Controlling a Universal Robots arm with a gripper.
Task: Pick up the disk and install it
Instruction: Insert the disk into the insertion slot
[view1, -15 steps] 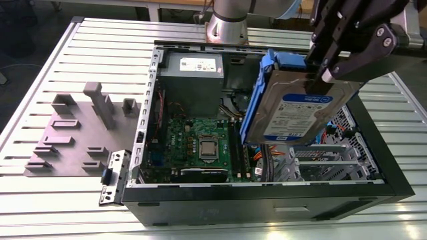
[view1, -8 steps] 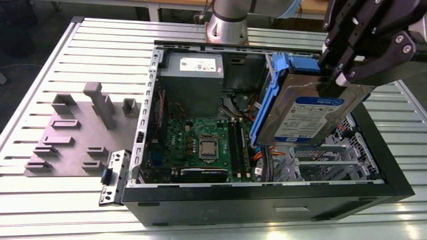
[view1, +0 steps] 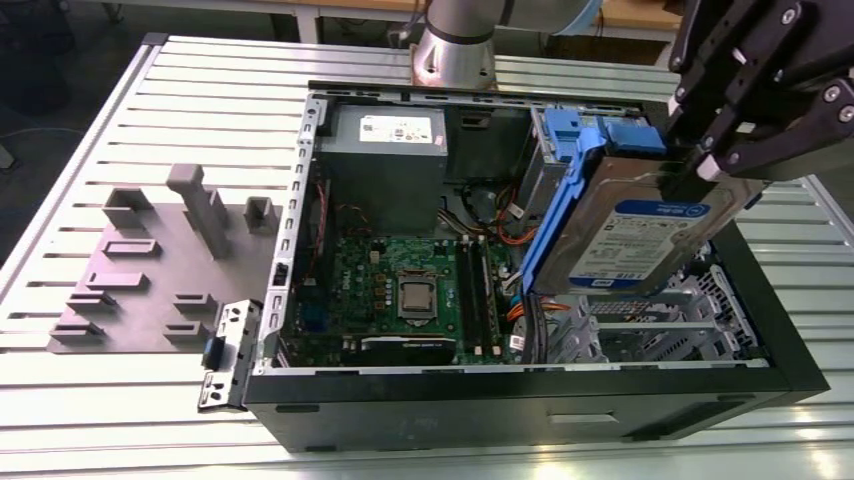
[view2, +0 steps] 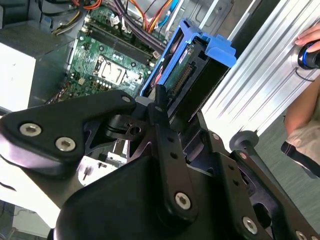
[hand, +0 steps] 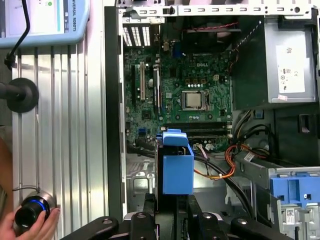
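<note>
My gripper (view1: 699, 166) is shut on the disk (view1: 643, 232), a silver-grey drive with a white-and-blue label in a blue plastic carrier (view1: 555, 222). The disk hangs tilted on edge, above the drive cage at the exterior view's right end of the open computer case (view1: 534, 385). Both wrist views show the disk (view2: 194, 67) (hand: 176, 165) standing out from between the black fingers (view2: 159, 107), above the case floor beside the motherboard (hand: 185, 95). The gripper (hand: 172, 212) holds one end of the drive.
A grey power supply box (view1: 387, 150) and a lone blue bracket (view1: 627, 135) sit at the back of the case. A grey fixture plate (view1: 147, 270) lies at the exterior view's left. A person's hand (hand: 30, 220) rests on a knob beside the case.
</note>
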